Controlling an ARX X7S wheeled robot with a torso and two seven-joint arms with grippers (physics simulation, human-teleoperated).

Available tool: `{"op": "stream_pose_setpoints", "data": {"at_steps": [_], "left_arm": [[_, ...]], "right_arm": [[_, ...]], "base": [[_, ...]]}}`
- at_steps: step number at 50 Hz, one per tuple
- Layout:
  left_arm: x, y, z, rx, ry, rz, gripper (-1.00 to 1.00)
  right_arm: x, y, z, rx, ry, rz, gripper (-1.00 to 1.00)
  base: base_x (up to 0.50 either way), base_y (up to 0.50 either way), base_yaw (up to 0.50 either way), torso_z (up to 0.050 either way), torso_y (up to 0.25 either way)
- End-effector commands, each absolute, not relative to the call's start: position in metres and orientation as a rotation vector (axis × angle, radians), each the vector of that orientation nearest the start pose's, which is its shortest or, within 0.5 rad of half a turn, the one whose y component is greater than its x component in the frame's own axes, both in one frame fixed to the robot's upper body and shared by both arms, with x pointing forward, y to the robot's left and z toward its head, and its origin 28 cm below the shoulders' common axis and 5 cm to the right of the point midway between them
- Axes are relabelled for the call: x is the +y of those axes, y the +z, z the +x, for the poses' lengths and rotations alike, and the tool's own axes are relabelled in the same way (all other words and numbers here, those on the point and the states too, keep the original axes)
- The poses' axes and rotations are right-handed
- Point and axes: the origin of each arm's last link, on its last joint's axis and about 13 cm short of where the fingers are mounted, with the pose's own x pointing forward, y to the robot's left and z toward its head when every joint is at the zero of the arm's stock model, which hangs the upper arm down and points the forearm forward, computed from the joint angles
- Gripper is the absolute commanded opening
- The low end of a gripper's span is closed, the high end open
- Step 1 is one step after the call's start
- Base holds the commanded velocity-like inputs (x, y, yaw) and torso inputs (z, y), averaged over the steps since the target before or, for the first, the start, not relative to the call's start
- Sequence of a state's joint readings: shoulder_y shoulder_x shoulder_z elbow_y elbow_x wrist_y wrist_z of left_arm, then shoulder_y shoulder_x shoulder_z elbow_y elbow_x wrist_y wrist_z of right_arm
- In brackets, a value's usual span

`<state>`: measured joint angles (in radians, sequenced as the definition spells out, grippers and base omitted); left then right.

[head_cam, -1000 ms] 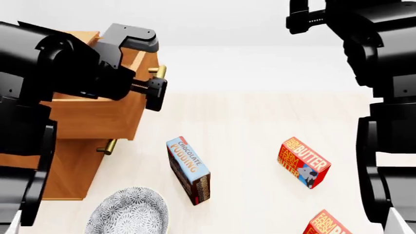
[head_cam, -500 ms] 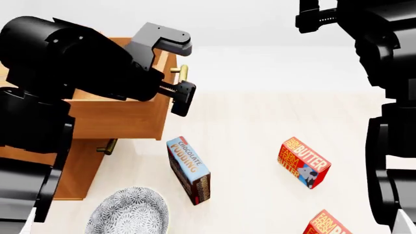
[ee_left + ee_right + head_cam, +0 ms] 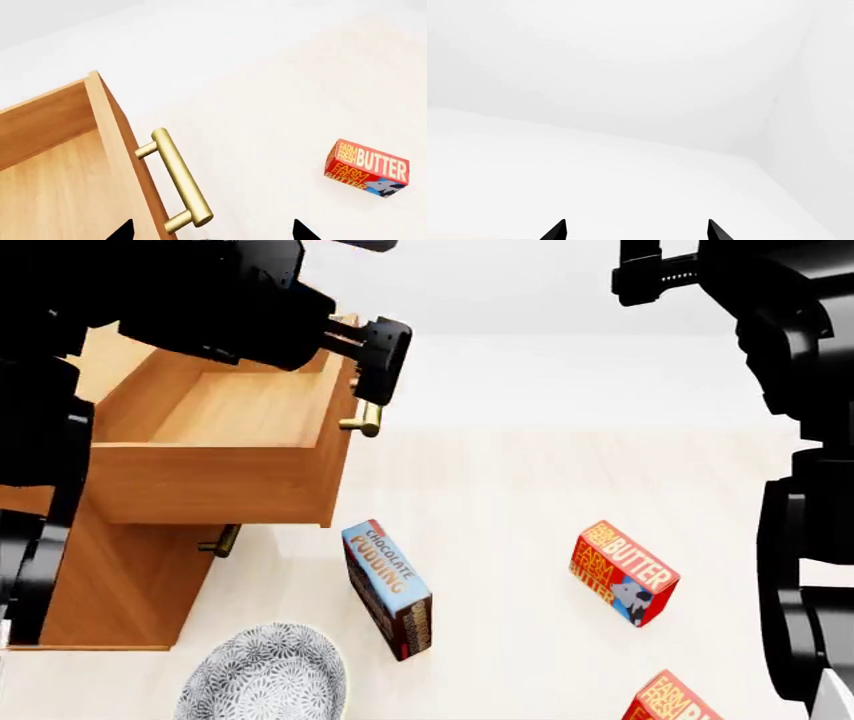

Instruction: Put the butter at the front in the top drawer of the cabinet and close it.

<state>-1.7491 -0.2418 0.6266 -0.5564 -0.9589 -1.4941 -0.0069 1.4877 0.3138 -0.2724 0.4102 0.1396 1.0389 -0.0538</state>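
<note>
Pale floor (image 3: 534, 490) carrying everything | left pincer (image 3: 378, 360) gaping, hovering above brass bar handle (image 3: 180, 181) of open light-brown wooden top drawer (image 3: 214, 455) | red-and-yellow butter carton (image 3: 625, 573) lying well apart | right pincer (image 3: 635, 231) gaping, raised.

Light cream floor (image 3: 521, 490) carries the cabinet (image 3: 120, 590) at 9 o'clock, a patterned bowl (image 3: 263, 675) at 7, the pudding box (image 3: 387, 585) at centre, two butter cartons (image 3: 625, 572) (image 3: 667, 700) at 4 and 5
</note>
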Motion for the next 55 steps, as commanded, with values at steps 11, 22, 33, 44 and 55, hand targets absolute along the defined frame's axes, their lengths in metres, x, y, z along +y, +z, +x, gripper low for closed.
{"op": "stream_pose_setpoints", "data": {"at_steps": [11, 22, 33, 44, 55], "left_arm": [[0.238, 0.423, 0.345, 0.225, -0.365, 0.134, 1.00], [0.254, 0.411, 0.360, -0.003, -0.220, 0.096, 1.00], [0.260, 0.411, 0.368, -0.188, -0.090, 0.103, 1.00], [0.259, 0.409, 0.368, -0.254, -0.074, 0.125, 1.00], [0.261, 0.412, 0.366, -0.239, -0.070, 0.133, 1.00]], "right_arm": [[-0.176, 0.363, 0.360, 0.024, -0.086, -0.257, 1.00], [-0.186, 0.371, 0.344, 0.109, 0.015, -0.369, 1.00], [-0.201, 0.374, 0.326, 0.296, 0.167, -0.491, 1.00], [-0.221, 0.354, 0.307, 0.492, 0.264, -0.522, 1.00], [-0.233, 0.332, 0.300, 0.603, 0.362, -0.504, 1.00]], "base": [[0.00, 0.00, 0.00, 0.000, 0.000], [0.00, 0.00, 0.00, 0.000, 0.000], [0.00, 0.00, 0.00, 0.000, 0.000], [0.00, 0.00, 0.00, 0.000, 0.000], [0.00, 0.00, 0.00, 0.000, 0.000]]}}
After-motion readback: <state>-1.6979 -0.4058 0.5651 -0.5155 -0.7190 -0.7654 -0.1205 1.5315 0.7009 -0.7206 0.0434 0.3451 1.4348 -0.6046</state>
